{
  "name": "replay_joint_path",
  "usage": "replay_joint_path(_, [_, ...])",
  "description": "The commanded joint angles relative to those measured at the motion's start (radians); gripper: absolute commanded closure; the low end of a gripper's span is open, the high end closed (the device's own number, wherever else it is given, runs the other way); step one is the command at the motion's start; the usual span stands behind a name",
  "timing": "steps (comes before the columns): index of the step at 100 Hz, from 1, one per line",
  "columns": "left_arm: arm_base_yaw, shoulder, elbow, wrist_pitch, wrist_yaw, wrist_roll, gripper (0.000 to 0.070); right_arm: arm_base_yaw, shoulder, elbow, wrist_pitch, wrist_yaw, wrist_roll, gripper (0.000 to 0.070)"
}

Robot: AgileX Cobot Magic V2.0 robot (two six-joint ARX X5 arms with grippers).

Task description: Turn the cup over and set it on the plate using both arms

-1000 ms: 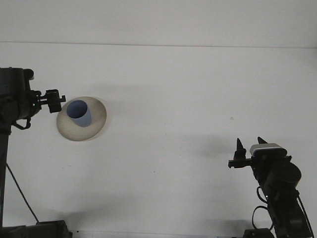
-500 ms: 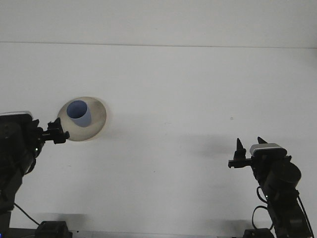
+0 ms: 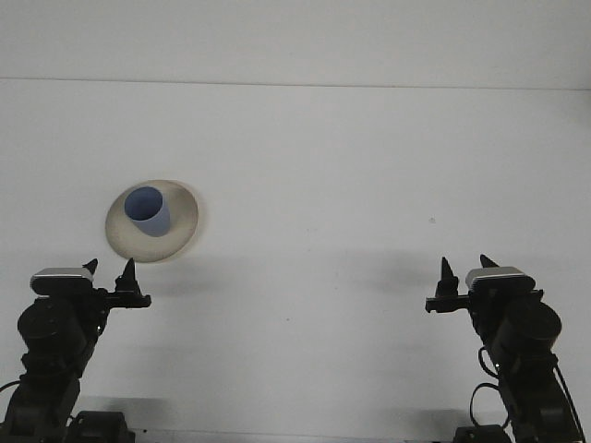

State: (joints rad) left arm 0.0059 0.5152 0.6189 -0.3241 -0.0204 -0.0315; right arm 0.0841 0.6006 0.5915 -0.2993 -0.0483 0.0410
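A blue cup (image 3: 148, 210) stands upright, mouth up, on a beige plate (image 3: 181, 228) at the left of the white table. My left gripper (image 3: 110, 269) is open at the lower left, below the plate and apart from it, holding nothing. At the lower right my right gripper (image 3: 467, 267) is also open and empty, far from the cup.
The white table (image 3: 351, 185) stretches back to a pale wall. Both arm bodies fill the bottom corners, the left arm (image 3: 51, 355) and the right arm (image 3: 522, 355).
My left arm has pulled back and down from beside the plate to the lower left corner. The cup stays on the plate. The right arm has not moved.
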Motion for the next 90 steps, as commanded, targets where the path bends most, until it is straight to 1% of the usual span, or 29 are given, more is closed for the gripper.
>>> replay_joint_path(1, [-0.001, 0.0, 0.015, 0.034, 0.002, 0.013, 0.0266, 0.001, 0.002, 0.004, 0.015, 0.003, -0.004, 0.0238])
replay_joint_path(19, [-0.001, 0.0, 0.015, 0.037, 0.002, 0.013, 0.0268, 0.001, 0.002, 0.004, 0.015, 0.003, -0.005, 0.0238])
replay_joint_path(31, [-0.001, -0.002, 0.015, 0.038, 0.002, 0.012, 0.0284, 0.001, 0.002, 0.004, 0.015, 0.003, -0.005, 0.024])
replay_joint_path(36, [-0.001, -0.004, 0.015, 0.038, 0.002, 0.013, 0.0318, 0.001, 0.002, 0.004, 0.015, 0.004, -0.005, 0.0259])
replay_joint_path(38, [-0.001, -0.005, 0.015, 0.037, 0.002, 0.013, 0.0371, 0.001, 0.002, 0.004, 0.015, 0.004, -0.005, 0.0282])
replay_joint_path(39, [-0.001, -0.005, 0.015, 0.037, 0.002, 0.013, 0.0382, 0.001, 0.002, 0.004, 0.015, 0.004, -0.005, 0.0289])
replay_joint_path(41, [-0.001, -0.006, 0.015, 0.037, 0.002, 0.013, 0.0437, 0.001, 0.002, 0.004, 0.015, 0.004, -0.005, 0.0331])
replay_joint_path(43, [-0.001, -0.006, 0.015, 0.036, 0.002, 0.013, 0.0473, 0.001, 0.002, 0.004, 0.015, 0.004, -0.005, 0.0361])
replay_joint_path(44, [-0.001, -0.006, 0.015, 0.036, 0.002, 0.013, 0.051, 0.001, 0.002, 0.004, 0.015, 0.004, -0.005, 0.0394])
replay_joint_path(46, [-0.001, -0.007, 0.015, 0.037, 0.002, 0.013, 0.0558, 0.001, 0.002, 0.004, 0.015, 0.004, -0.005, 0.0442])
replay_joint_path(49, [-0.001, -0.007, 0.015, 0.037, 0.002, 0.013, 0.0616, 0.001, 0.002, 0.004, 0.015, 0.004, -0.005, 0.0501])
replay_joint_path(51, [-0.001, -0.007, 0.015, 0.036, 0.002, 0.013, 0.0668, 0.001, 0.002, 0.004, 0.015, 0.004, -0.005, 0.0559])
replay_joint_path(52, [-0.001, -0.007, 0.015, 0.036, 0.002, 0.013, 0.0678, 0.001, 0.002, 0.004, 0.015, 0.004, -0.005, 0.0572])
replay_joint_path(53, [-0.001, -0.007, 0.015, 0.035, 0.002, 0.013, 0.07, 0.001, 0.002, 0.004, 0.015, 0.004, -0.005, 0.0608])
replay_joint_path(57, [-0.001, -0.007, 0.015, 0.035, 0.002, 0.013, 0.0693, 0.001, 0.002, 0.004, 0.015, 0.003, -0.005, 0.0691])
replay_joint_path(58, [-0.001, -0.007, 0.015, 0.035, 0.002, 0.013, 0.0693, 0.001, 0.002, 0.004, 0.015, 0.003, -0.005, 0.07])
replay_joint_path(90, [-0.001, -0.007, 0.015, 0.034, 0.002, 0.013, 0.0689, 0.001, 0.002, 0.004, 0.015, 0.003, -0.005, 0.07])
